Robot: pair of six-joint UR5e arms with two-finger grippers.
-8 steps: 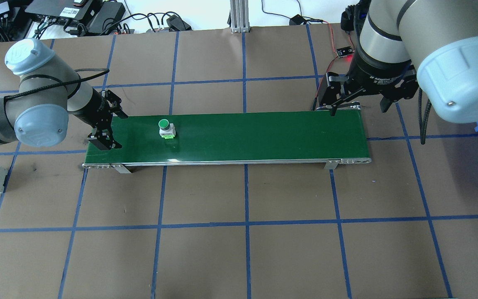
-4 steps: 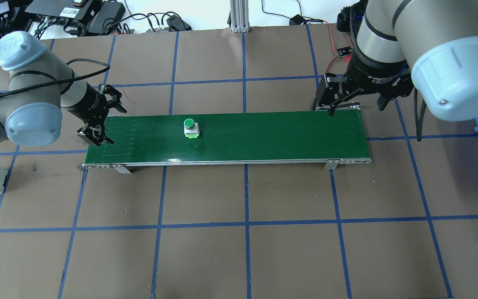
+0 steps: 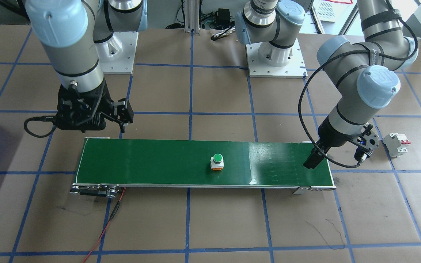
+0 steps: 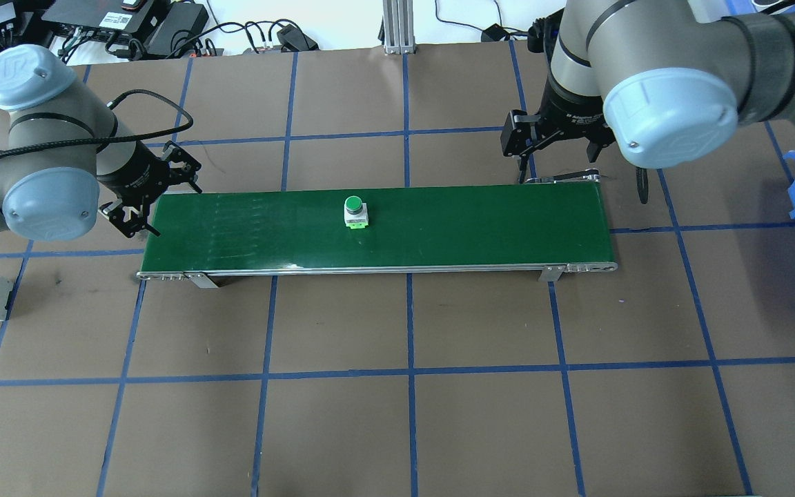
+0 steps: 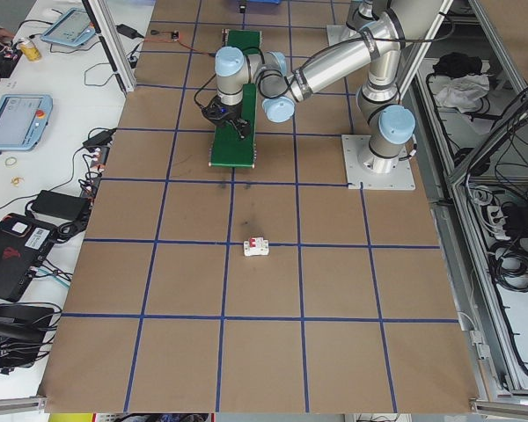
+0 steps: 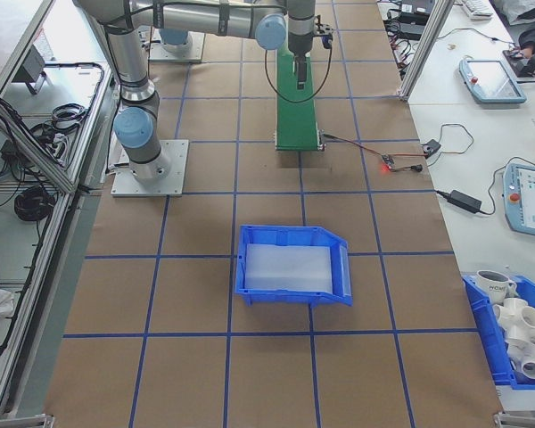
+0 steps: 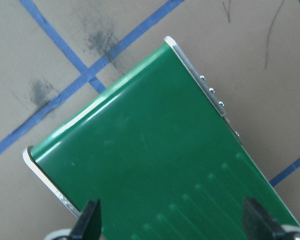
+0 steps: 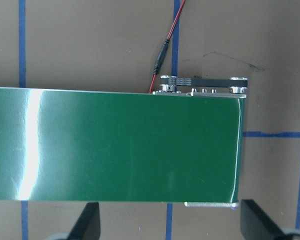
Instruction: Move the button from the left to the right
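The left tool [image 4: 141,197] hangs low with its fingers spread and empty, its arm bent at the elbow, while the right tool [image 4: 555,148] points straight down, fingers likewise spread and empty.

The conveyor belt [image 4: 439,224], across the middle of the overhead frame, is a smooth green sheet with a faint sheen, throwing a pale glare stripe at the left of the right wrist frame; its side rail [image 4: 377,270] along the lower edge is bright polished metal; the button [image 4: 355,211], left of centre on the belt, looks like hard plastic, its green cap glossy; the table [image 4: 397,386] is covered in matt brown paper-like sheet, scuffed with dark smudges and lined with matt blue tape; the bin [image 6: 294,265], centre of the exterior right frame, is shiny blue plastic; the arm joint caps [image 4: 670,117], upper right overhead, are smooth pale-blue plastic.
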